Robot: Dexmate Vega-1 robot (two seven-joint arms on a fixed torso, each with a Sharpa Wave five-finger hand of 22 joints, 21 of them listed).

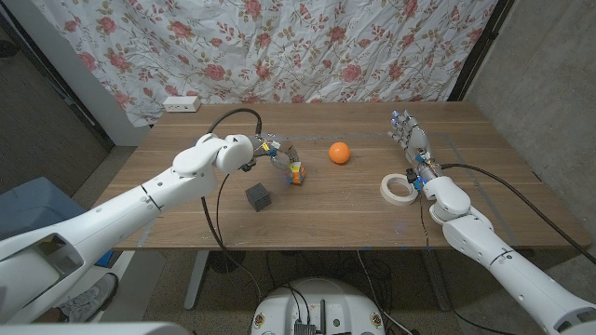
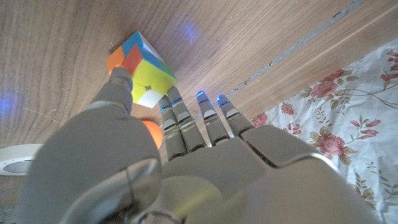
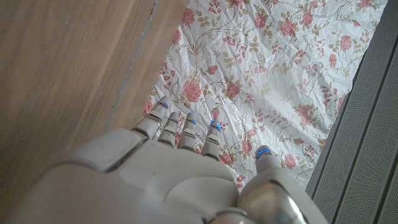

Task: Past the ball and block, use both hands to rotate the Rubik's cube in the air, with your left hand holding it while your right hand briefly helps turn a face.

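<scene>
While your left hand (image 1: 282,154) reaches the Rubik's cube (image 1: 296,173) with its thumb on the cube's side, I cannot tell whether you grip it, with the dark block (image 1: 258,196) nearer you and the orange ball (image 1: 340,153) beyond. Your right hand (image 1: 411,142) stands open, fingers straight, past the tape roll (image 1: 399,189).

Left hand (image 1: 279,154) half-curled, right hand (image 1: 410,140) fingers extended
</scene>
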